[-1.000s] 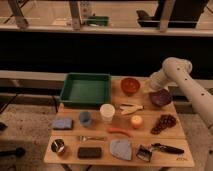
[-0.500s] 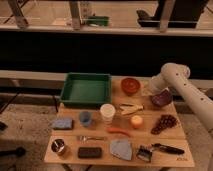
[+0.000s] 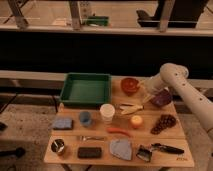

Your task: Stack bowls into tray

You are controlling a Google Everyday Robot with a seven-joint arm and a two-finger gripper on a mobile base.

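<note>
Tool (image 3: pixel 149 95) has dropped beside the purple bowl (image 3: pixel 161 98), grip open and empty, suggesting pickup toward the tray (image 3: pixel 86 89) comes next.

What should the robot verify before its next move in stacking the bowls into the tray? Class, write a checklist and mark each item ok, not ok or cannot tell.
1. Tray has room inside; nothing lies in it: ok.
2. Orange-red bowl is in the tray: not ok. It sits just right of the tray.
3. Dark purple bowl is stacked with the other bowl: not ok. It sits apart, further right.
4. Gripper is close to a bowl: ok. It is low between the two bowls, at the purple one's left edge.
5. Gripper has a firm hold on a bowl: not ok.
6. Way to the tray is free of the white cup: ok. The cup stands nearer the camera.
</note>
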